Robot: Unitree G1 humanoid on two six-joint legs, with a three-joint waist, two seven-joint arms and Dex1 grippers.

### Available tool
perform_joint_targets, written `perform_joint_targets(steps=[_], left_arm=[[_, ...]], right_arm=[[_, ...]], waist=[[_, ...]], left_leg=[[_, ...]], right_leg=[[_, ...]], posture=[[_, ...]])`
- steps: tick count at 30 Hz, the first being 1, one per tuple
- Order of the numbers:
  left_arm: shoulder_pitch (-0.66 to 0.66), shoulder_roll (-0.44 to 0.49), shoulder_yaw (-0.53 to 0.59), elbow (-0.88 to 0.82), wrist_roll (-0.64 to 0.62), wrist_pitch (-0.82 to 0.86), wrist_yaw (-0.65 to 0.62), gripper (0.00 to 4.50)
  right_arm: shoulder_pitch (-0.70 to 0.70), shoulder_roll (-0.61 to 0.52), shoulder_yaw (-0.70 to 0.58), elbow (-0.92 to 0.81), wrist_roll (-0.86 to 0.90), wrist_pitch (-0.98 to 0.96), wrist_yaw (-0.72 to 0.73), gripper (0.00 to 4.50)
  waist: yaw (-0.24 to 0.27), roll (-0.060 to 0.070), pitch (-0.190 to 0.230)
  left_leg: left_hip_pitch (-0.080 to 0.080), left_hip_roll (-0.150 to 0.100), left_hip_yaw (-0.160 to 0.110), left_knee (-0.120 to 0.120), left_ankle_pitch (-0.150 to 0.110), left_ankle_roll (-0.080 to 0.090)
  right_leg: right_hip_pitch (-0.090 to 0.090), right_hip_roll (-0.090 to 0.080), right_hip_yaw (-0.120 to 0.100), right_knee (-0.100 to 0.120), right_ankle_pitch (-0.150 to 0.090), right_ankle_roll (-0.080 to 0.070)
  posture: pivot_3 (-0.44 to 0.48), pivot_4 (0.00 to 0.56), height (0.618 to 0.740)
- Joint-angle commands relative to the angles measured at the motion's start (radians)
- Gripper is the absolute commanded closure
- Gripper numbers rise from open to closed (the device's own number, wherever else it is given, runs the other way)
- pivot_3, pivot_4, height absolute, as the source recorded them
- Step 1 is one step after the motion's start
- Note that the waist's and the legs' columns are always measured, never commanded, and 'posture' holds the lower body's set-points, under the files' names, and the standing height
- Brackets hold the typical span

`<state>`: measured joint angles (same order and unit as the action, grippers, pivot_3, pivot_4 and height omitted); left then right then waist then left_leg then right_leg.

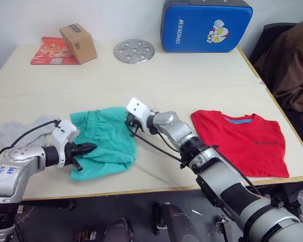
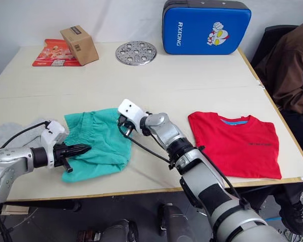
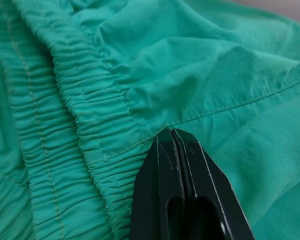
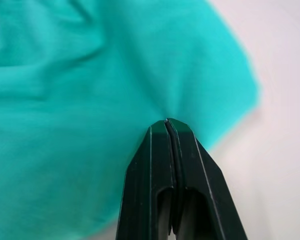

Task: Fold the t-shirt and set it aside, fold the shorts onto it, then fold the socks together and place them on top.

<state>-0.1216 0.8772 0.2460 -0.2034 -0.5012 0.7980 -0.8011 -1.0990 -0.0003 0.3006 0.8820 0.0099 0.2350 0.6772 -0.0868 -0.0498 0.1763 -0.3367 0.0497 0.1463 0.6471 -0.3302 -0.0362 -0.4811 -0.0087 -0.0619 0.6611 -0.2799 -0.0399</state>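
The teal shorts (image 1: 106, 138) lie bunched on the table's front left. My left gripper (image 1: 90, 147) is at their left edge, shut on the cloth beside the gathered waistband (image 3: 65, 130). At the shorts' right upper corner my right gripper (image 1: 130, 121) is shut, and the fabric puckers at its tips (image 4: 167, 121). The red t-shirt (image 1: 240, 141) lies folded flat at the front right, its blue collar lining facing the far side. Light grey socks (image 1: 20, 132) lie at the far left, partly behind my left arm.
At the back of the cream table (image 1: 192, 85) stand a cardboard box (image 1: 78, 43) on a red packet (image 1: 48, 53), a round metal disc (image 1: 134, 51) and a blue case (image 1: 206, 25). A chair with brown cloth (image 1: 290, 60) is off the right edge.
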Motion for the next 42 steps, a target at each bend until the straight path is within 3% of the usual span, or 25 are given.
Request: perform_joint_targets(steps=[1, 4, 7, 8, 10, 16, 21, 28, 32, 42], left_arm=[[0.015, -0.002, 0.094, -0.017, -0.063, 0.014, -0.023, 4.48], [-0.006, 0.004, 0.146, -0.036, -0.144, 0.034, -0.072, 3.93], [-0.025, 0.023, 0.175, -0.057, -0.200, 0.049, -0.105, 2.95], [-0.031, 0.031, 0.157, -0.053, -0.165, 0.024, -0.091, 2.66], [-0.044, 0.040, 0.127, -0.049, -0.121, -0.014, -0.079, 2.04], [-0.080, 0.057, 0.091, -0.109, -0.155, -0.030, -0.128, 0.11], [-0.103, 0.080, 0.081, -0.103, -0.140, -0.067, -0.153, 0.02], [-0.082, 0.098, 0.109, -0.091, -0.135, -0.081, -0.176, 0.02], [-0.058, 0.101, 0.139, -0.107, -0.147, -0.072, -0.169, 0.00], [-0.102, 0.076, 0.147, -0.090, -0.220, -0.024, -0.188, 0.00]], right_arm=[[-0.023, -0.002, -0.074, -0.051, 0.078, 0.074, 0.100, 4.50], [0.003, -0.043, -0.124, -0.179, 0.162, 0.278, 0.196, 3.96], [0.068, -0.117, -0.108, -0.349, 0.232, 0.471, 0.313, 2.92], [0.086, -0.135, -0.100, -0.379, 0.244, 0.516, 0.332, 2.60], [0.104, -0.148, -0.107, -0.396, 0.256, 0.578, 0.323, 1.91], [0.104, -0.102, -0.150, -0.342, 0.294, 0.732, 0.258, 0.00], [0.125, 0.007, -0.147, -0.316, 0.323, 0.796, 0.216, 0.00], [0.065, 0.171, -0.180, -0.128, 0.288, 0.686, 0.091, 0.00], [0.018, 0.195, -0.225, -0.061, 0.300, 0.650, 0.065, 0.86], [0.004, 0.151, -0.267, -0.216, 0.369, 0.757, 0.103, 4.31]], waist=[[-0.001, 0.000, 0.000], [0.001, 0.000, 0.000], [0.007, 0.000, 0.000], [0.009, 0.000, 0.000], [0.010, 0.000, 0.000], [-0.002, 0.000, 0.000], [-0.005, 0.000, 0.000], [-0.022, 0.000, 0.000], [-0.024, 0.000, 0.000], [-0.017, 0.000, 0.000]], left_leg=[[0.000, 0.000, 0.000, 0.000, 0.000, 0.000], [0.000, 0.000, 0.000, 0.001, 0.000, 0.000], [0.000, 0.000, -0.001, 0.001, 0.000, 0.000], [0.000, 0.000, -0.001, 0.001, 0.000, 0.000], [0.001, 0.000, -0.001, 0.001, 0.000, 0.001], [0.001, 0.000, -0.001, 0.000, 0.000, -0.001], [0.002, 0.001, 0.000, 0.000, 0.000, -0.001], [0.002, 0.001, 0.000, 0.000, 0.001, -0.001], [0.002, 0.001, 0.000, 0.000, 0.001, -0.002], [0.001, 0.001, -0.001, 0.000, 0.001, -0.002]], right_leg=[[0.000, 0.000, 0.000, 0.000, 0.000, 0.000], [0.000, 0.000, 0.000, 0.001, 0.000, 0.000], [0.001, 0.000, 0.000, 0.001, 0.000, 0.000], [0.001, 0.000, 0.000, 0.000, 0.000, 0.000], [0.002, 0.000, -0.001, 0.000, 0.000, 0.000], [0.000, 0.001, 0.000, 0.001, 0.000, 0.000], [0.001, 0.001, 0.000, 0.001, 0.000, 0.000], [0.001, 0.001, 0.000, 0.002, 0.000, 0.000], [0.001, 0.001, 0.000, 0.002, 0.000, -0.001], [0.001, 0.001, 0.000, 0.001, 0.000, -0.001]], posture=[[0.000, 0.150, 0.740], [0.000, 0.150, 0.740], [0.000, 0.150, 0.740], [0.000, 0.150, 0.740], [0.000, 0.150, 0.740], [0.000, 0.150, 0.740], [0.000, 0.150, 0.740], [0.000, 0.150, 0.740], [0.000, 0.150, 0.740], [0.000, 0.150, 0.740]])
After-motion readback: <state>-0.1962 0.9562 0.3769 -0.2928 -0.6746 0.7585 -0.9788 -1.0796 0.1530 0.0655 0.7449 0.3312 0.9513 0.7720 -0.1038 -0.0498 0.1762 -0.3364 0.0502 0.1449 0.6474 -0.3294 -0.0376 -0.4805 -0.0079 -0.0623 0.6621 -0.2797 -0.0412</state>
